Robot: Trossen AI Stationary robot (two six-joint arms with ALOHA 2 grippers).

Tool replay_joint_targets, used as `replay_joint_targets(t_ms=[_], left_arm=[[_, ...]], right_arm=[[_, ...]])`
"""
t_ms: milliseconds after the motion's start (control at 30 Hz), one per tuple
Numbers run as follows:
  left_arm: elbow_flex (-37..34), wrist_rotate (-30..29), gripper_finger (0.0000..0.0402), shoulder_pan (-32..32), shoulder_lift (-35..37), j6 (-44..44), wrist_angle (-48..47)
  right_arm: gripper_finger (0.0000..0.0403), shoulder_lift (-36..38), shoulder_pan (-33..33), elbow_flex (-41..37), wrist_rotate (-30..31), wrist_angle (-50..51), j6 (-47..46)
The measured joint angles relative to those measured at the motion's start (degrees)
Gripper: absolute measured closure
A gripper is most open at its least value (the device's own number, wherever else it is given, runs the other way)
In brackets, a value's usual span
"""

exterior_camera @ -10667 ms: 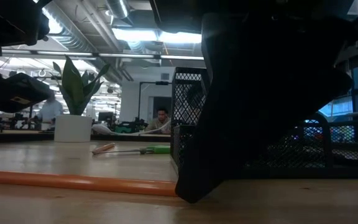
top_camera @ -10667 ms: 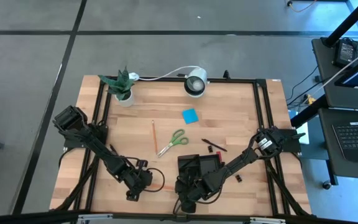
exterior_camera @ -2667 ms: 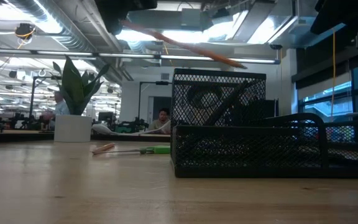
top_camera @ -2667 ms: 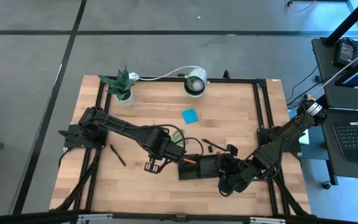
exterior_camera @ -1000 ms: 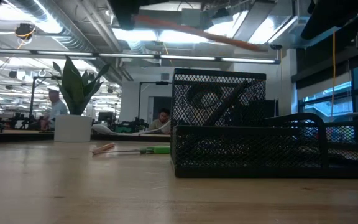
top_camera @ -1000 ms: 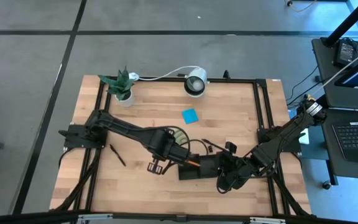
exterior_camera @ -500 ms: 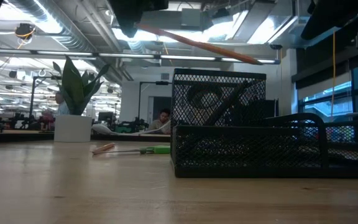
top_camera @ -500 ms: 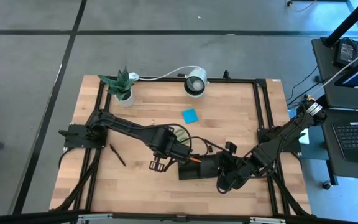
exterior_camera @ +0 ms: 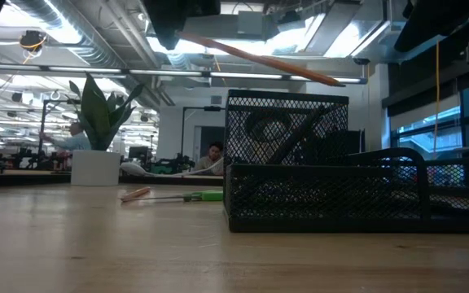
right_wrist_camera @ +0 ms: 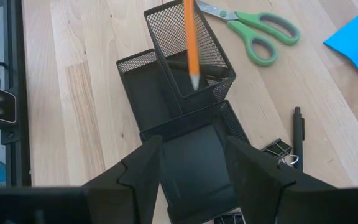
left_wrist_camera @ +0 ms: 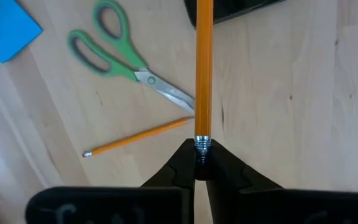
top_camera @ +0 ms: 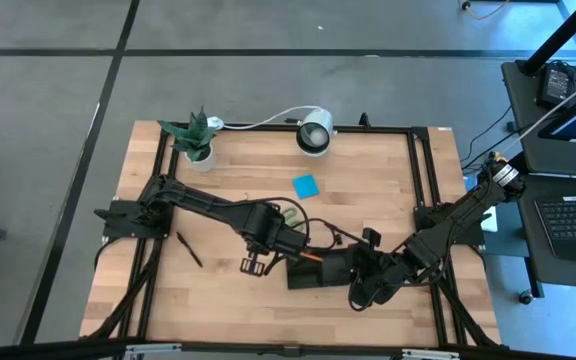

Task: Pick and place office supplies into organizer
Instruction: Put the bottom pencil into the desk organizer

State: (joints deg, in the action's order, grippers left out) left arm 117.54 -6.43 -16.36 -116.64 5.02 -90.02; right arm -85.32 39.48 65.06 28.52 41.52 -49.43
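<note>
My left gripper [left_wrist_camera: 201, 155] is shut on an orange pencil [left_wrist_camera: 204, 62] and carries it in the air over the black mesh organizer [right_wrist_camera: 188, 140]. The pencil's tip [exterior_camera: 336, 81] slants down just above the organizer's tall cup [exterior_camera: 287, 122]. My right gripper [right_wrist_camera: 194, 180] stands open above the organizer's low tray, with nothing between its fingers. Green-handled scissors [left_wrist_camera: 126, 59], a second orange pencil [left_wrist_camera: 138, 135] and a blue sticky-note pad [top_camera: 305, 185] lie flat on the table beyond the organizer. My left gripper pinches the pencil's eraser end at the metal ferrule [left_wrist_camera: 201, 144] between its two fingertips. The pencil sticks out sideways from the fingers, across their line. It is lifted clear and slants with its tip lower, toward the table's right edge.
A black pen [right_wrist_camera: 298, 134] and small black clips [right_wrist_camera: 278, 149] lie beyond the organizer; another pen [top_camera: 189, 250] lies at the left. A potted plant [top_camera: 193, 140] and a white lamp [top_camera: 315, 133] stand at the far edge. People show in the room behind.
My left gripper has tipped a little, and it has shut on the pencil and lifted it from the table to above the mesh cup. The pencil is now in the air.
</note>
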Motion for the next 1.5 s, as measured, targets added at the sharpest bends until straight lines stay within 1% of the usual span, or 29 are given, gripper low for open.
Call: replay_joint_targets(t_ms=[600,800,1033,1267,1500], left_arm=[[-0.1,-0.07,0.0389,0.39,-0.04,-1.72,0.01],[-3.61,0.33,0.0389,0.78,-0.02,-1.96,0.0],[-3.85,0.56,0.0389,0.89,0.04,-1.18,0.02],[-3.85,0.37,0.0371,1.13,0.11,-1.74,0.0],[-3.85,0.32,0.0375,1.11,0.13,-1.76,0.0]], right_arm=[[0.0226,0.0,0.0,0.0,0.01,0.0,0.0],[0.0226,0.0,0.0,0.0,-0.01,0.0,0.0],[0.0226,0.0,0.01,0.0,0.01,0.11,0.23],[0.0226,0.02,0.0,-0.02,0.01,0.31,0.36],[0.0226,0.0,0.02,0.0,0.02,0.35,1.81]])
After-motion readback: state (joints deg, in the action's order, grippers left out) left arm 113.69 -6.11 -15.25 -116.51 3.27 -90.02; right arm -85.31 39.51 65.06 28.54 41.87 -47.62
